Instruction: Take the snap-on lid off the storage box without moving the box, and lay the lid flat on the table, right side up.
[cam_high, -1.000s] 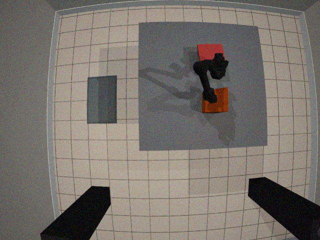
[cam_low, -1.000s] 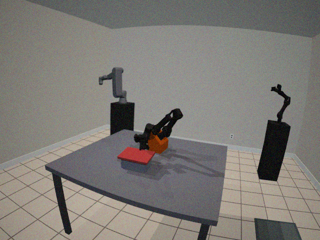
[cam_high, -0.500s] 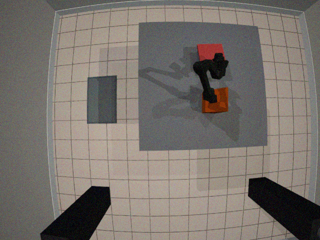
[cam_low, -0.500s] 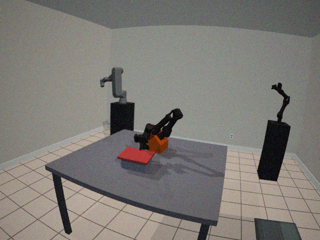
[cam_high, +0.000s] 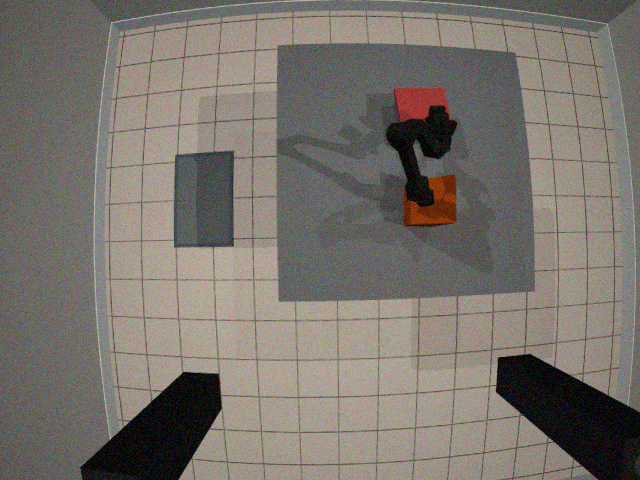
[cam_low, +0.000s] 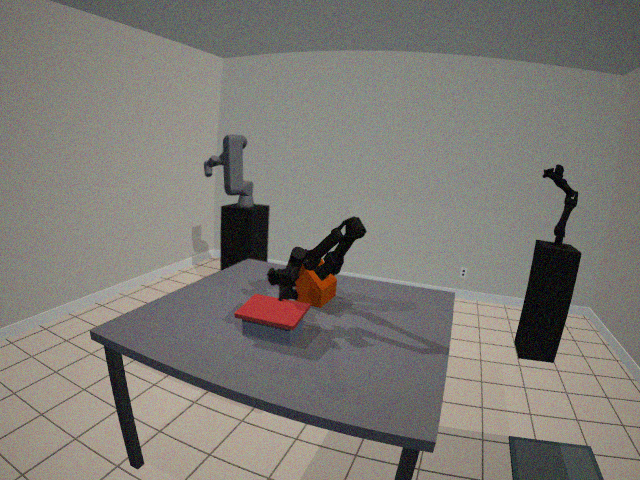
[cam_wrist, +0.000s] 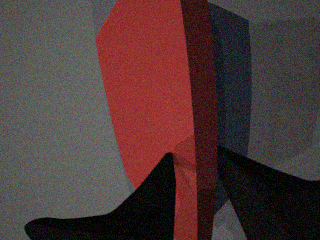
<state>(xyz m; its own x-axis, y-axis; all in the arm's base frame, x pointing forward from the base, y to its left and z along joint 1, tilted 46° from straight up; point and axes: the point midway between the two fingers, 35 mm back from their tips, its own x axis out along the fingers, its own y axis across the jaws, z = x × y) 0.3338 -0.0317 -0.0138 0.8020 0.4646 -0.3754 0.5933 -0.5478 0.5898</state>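
Observation:
The red lid lies right side up over the blue-grey storage box, which stands on the table. The lid overhangs the box's walls, and the box shows below its rim. My gripper is shut on the lid's edge on the arm's side, one finger over its top face and one under its rim. In the overhead view the arm hides that edge. Whether the lid is slightly raised there is hard to tell.
An orange angular object stands on the grey table, below the arm's raised links and close to the lid's gripped side. Two other arms stand on black pedestals away from the table.

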